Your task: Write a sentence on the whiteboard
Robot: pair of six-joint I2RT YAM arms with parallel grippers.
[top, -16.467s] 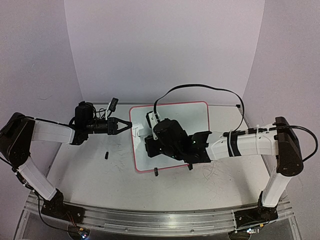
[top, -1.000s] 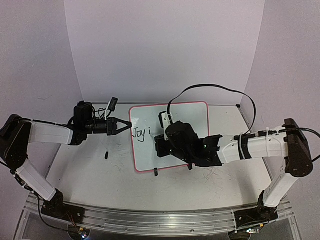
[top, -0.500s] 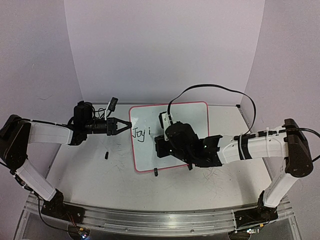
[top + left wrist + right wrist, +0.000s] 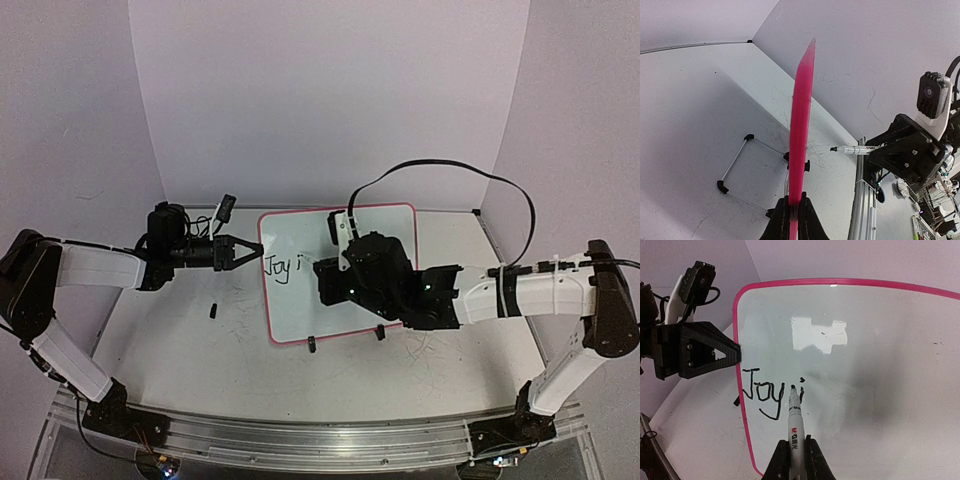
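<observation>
**One word and one letter down, plenty of board left**

From the top view, the whiteboard (image 4: 300,310) sits mid-table. Your left gripper (image 4: 243,253) is at its left edge, and the right arm reaches across its face.

From the left wrist view, the whiteboard (image 4: 801,125) is edge-on, its pink rim pinched between the left gripper's (image 4: 792,214) closed fingers. The marker (image 4: 852,149) points at its face.

From the right wrist view, the right gripper (image 4: 792,452) is pressed together on the marker (image 4: 794,422), tip at the "i" just right of "Joy" (image 4: 762,390). I can't tell if it touches.

Press lightly, since the board is held at one edge only. Work rightward: bare white lies right of and below the writing, while the rim sits just left of the "J".
</observation>
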